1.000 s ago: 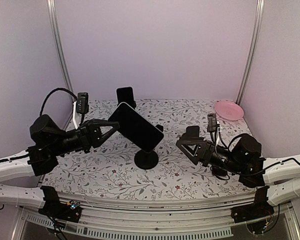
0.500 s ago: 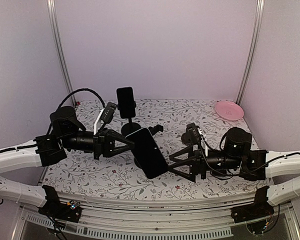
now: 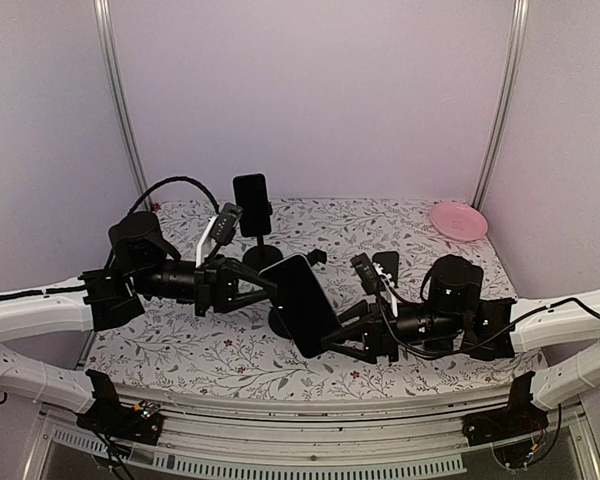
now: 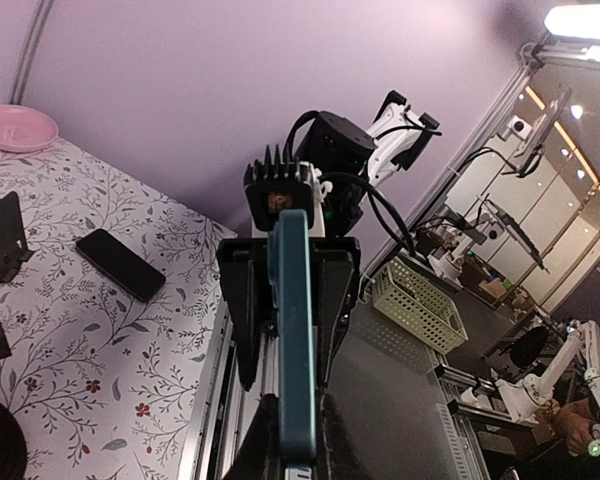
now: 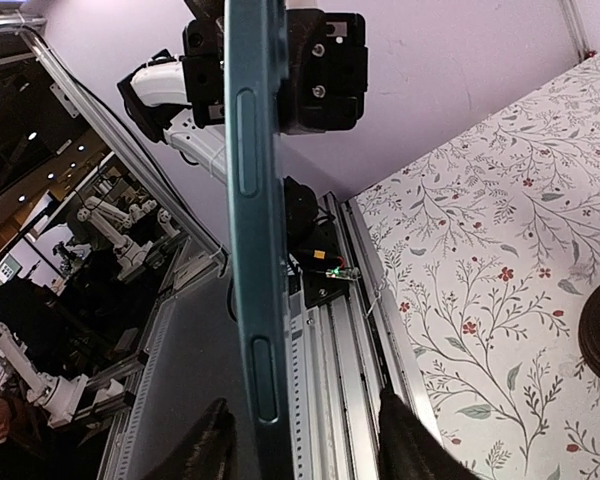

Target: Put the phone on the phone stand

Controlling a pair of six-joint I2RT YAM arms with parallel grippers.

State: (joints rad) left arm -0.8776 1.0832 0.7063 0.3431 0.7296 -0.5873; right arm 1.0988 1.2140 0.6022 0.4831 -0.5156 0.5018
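My left gripper [image 3: 273, 289] is shut on a dark teal-edged phone [image 3: 302, 304] and holds it tilted on edge above the table's middle. In the left wrist view the phone [image 4: 295, 330] runs edge-on out of my left gripper [image 4: 298, 432]. My right gripper [image 3: 338, 336] is open and straddles the phone's lower right end. In the right wrist view the phone [image 5: 252, 250] stands close to the left finger of my right gripper [image 5: 305, 440], with a wide gap to the other finger. The phone stand's round black base [image 3: 277, 322] peeks out behind the phone.
A second stand [image 3: 252, 205] at the back holds a black phone. A small folding stand [image 3: 385, 264] sits right of centre. A pink plate [image 3: 458, 220] lies at the back right. Another black phone [image 4: 120, 265] lies flat on the flowered cloth.
The left gripper carried the phone down and right to the table's middle. The right arm swung left to it, and its jaws narrowed around the phone's end.
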